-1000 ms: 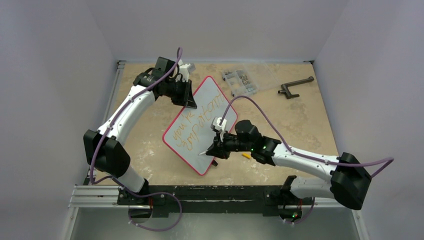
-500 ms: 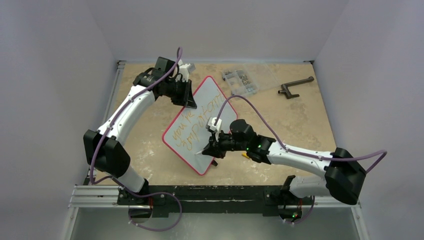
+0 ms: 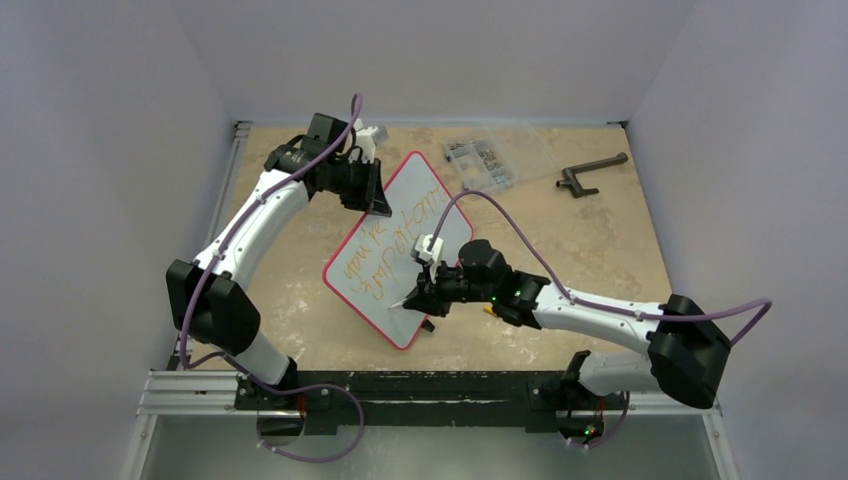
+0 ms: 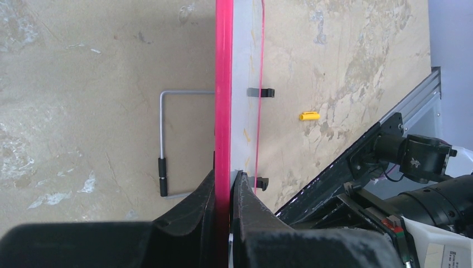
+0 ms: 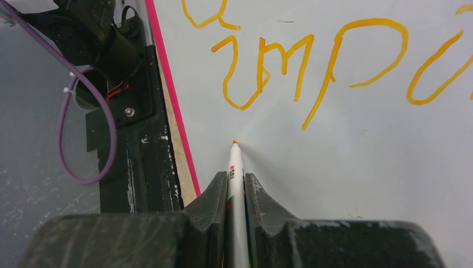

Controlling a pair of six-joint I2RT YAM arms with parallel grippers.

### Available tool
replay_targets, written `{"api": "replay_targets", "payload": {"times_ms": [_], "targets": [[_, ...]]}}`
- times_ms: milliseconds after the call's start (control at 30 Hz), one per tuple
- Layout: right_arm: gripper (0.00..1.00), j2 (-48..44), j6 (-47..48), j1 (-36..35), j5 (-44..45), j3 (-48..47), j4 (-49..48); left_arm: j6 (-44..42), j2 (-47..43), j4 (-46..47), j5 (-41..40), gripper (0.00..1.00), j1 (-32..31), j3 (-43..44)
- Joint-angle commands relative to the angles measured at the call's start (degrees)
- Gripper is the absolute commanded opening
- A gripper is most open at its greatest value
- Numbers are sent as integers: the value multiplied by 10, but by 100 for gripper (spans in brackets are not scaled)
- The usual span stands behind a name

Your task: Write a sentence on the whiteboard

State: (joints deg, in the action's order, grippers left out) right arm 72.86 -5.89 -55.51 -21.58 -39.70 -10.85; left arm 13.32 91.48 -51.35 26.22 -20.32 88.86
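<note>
The whiteboard (image 3: pixel 430 200), white with a red rim, stands tilted in the middle of the table. My left gripper (image 3: pixel 380 205) is shut on its upper left rim (image 4: pixel 223 111). Orange-yellow words "you're important" (image 3: pixel 385 255) run up the board in two slanted lines; the word "important" shows in the right wrist view (image 5: pixel 312 61). My right gripper (image 3: pixel 425 297) is shut on a white marker (image 5: pixel 235 167). The marker's orange tip (image 5: pixel 235 142) is at the board's bare lower part, below the writing; I cannot tell if it touches.
A clear parts box (image 3: pixel 490 160) and a dark crank handle (image 3: pixel 590 172) lie at the back right. A yellow marker cap (image 3: pixel 491 311) lies on the table by my right arm, also in the left wrist view (image 4: pixel 308 115). The board's wire stand (image 4: pixel 162 139) rests behind it.
My right gripper has moved a little left over the board with the marker. The left gripper and board have held still. The writing looks the same.
</note>
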Motion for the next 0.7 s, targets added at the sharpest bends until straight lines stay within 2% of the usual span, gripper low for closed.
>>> {"api": "replay_targets", "payload": {"times_ms": [0, 667], "targets": [[0, 12, -12, -7, 40, 17, -15, -46, -2, -7, -125, 0, 13, -5], [0, 36, -28, -41, 87, -6, 13, -45, -3, -7, -120, 0, 13, -4]]}}
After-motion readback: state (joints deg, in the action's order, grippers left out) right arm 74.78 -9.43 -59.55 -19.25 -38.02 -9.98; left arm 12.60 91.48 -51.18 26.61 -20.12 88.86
